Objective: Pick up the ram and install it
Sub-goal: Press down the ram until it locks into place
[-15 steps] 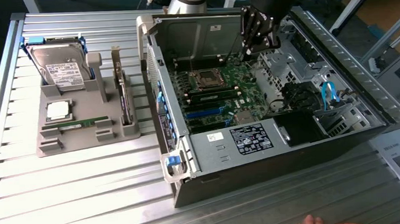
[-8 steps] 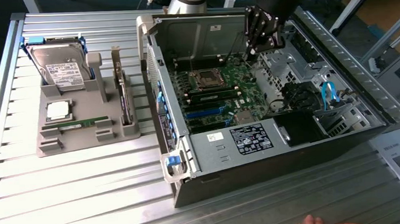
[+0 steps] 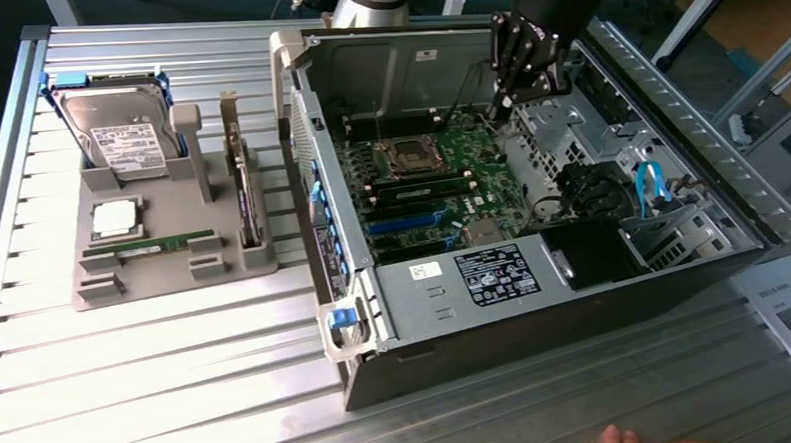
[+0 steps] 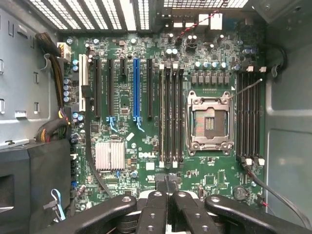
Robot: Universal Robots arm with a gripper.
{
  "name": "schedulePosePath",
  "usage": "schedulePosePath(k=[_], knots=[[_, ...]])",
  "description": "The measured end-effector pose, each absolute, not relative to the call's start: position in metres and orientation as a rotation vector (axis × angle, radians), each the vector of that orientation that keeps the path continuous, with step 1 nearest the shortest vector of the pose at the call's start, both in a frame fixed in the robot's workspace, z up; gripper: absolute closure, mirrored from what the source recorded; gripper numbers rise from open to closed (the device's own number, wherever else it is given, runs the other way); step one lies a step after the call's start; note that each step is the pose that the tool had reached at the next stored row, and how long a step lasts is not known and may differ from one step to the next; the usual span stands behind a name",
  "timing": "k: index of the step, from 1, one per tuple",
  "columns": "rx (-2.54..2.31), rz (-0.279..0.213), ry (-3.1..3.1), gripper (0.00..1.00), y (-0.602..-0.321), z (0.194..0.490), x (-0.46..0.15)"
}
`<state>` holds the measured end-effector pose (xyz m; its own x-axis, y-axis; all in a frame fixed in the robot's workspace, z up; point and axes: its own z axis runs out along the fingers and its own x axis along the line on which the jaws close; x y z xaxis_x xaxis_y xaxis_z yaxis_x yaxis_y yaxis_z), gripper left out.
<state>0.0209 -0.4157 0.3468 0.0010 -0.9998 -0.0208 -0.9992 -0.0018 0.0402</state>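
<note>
Slatted metal table carries open computer case, motherboard exposed inside. Grey tray just beside case, on exterior view's left. Gripper over motherboard, fingers pressed together, nothing pinched. Ram flat in tray slot near processor chip, well apart from gripper.

One hard drive, one processor chip, one ram on holder tray; one computer case, one gripper.
</note>
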Motion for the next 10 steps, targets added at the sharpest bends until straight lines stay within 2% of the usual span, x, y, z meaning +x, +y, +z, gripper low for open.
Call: schedulePosePath(k=[10], knots=[[2.218, -0.058, -2.212, 0.9, -0.4157, 0.3434, 0.0208]])
